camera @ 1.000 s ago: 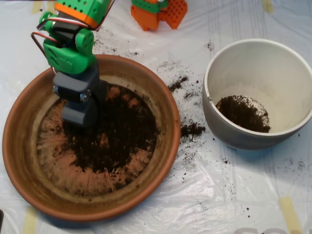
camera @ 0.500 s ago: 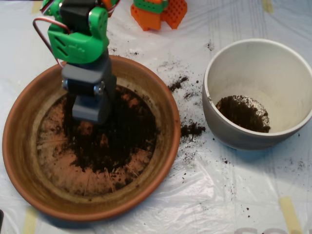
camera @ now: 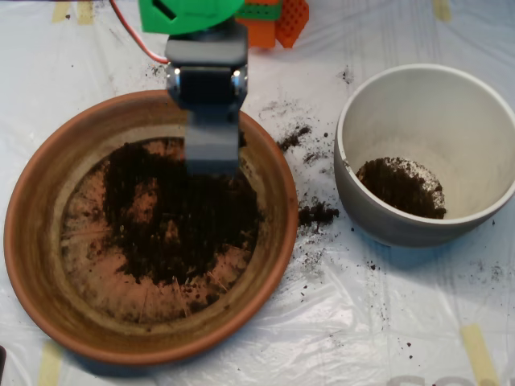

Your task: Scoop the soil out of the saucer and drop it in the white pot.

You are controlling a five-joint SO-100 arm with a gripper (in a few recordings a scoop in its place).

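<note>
The terracotta saucer (camera: 32, 233) lies at the left, with a wide patch of dark soil (camera: 185, 221) spread over its floor. My grey scoop (camera: 212, 153) hangs over the saucer's upper right part, above the soil's far edge. Its two halves are drawn together into one narrow block, and a few dark crumbs show at its right edge. The white pot (camera: 386, 229) stands at the right, apart from the saucer. A smaller heap of soil (camera: 402, 186) lies in its bottom.
Spilled soil crumbs (camera: 318, 213) dot the white plastic sheet between saucer and pot. More crumbs (camera: 294, 137) lie further back. An orange and green arm base (camera: 278, 20) sits at the top edge. Tape strips mark the sheet's corners.
The scoop has lifted out of the soil at the saucer's left and swung right and back towards the saucer's far rim. A bare patch shows in the soil where it was.
</note>
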